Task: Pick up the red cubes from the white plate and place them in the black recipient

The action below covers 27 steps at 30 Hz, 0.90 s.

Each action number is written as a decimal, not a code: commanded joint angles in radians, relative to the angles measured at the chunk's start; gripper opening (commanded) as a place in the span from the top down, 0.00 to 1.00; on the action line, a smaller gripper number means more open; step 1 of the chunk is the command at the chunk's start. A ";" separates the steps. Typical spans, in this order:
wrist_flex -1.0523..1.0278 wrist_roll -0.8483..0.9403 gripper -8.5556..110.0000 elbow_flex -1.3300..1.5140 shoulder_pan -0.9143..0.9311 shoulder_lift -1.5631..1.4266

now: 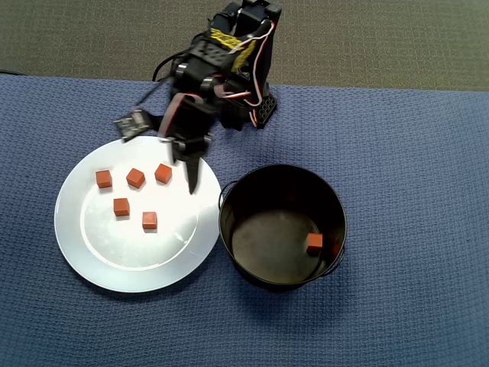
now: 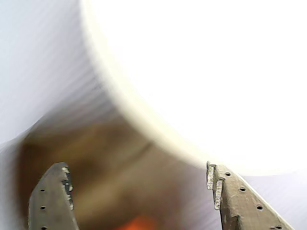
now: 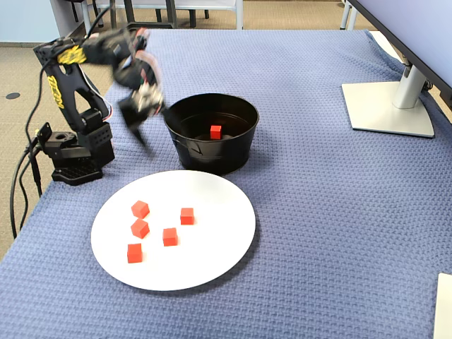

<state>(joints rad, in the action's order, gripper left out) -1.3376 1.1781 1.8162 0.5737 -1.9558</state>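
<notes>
Findings at this moment. One cube lies on the floor of the black pot, near the wall farthest from the plate in the overhead view. Five cubes are on the white plate: three in a loose row toward the arm's side and two nearer the plate's middle. None touches another, so each can be taken singly.

My gripper hangs over the plate's edge on the side next to the pot, tilted downward and blurred with motion in the fixed view. In the wrist view my two fingers stand well apart with nothing between them; I hold no cube. That view is washed out by the glossy plate, with an orange smear at the bottom edge that I cannot identify with certainty.

Judgement: one delivery done, five outstanding. The cube closest to my fingers is the right-hand one of the row in the overhead view, and the open stance suits a descent on it. Risk: the glossy plate may let a cube slide if one finger touches first.
</notes>
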 commanded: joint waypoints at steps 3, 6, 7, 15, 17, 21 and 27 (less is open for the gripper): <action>0.123 0.558 0.68 0.175 0.202 -0.029; 0.112 0.729 0.68 0.198 0.255 0.009; 0.109 0.767 0.68 0.199 0.268 0.018; 0.166 0.838 0.70 0.198 0.291 0.081; 0.173 0.839 0.70 0.202 0.288 0.101; 0.249 0.819 0.70 0.225 0.279 0.152; 0.368 0.819 0.72 0.282 0.270 0.198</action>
<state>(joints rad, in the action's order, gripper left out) -1.0339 1.9972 2.0923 0.8468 -1.7610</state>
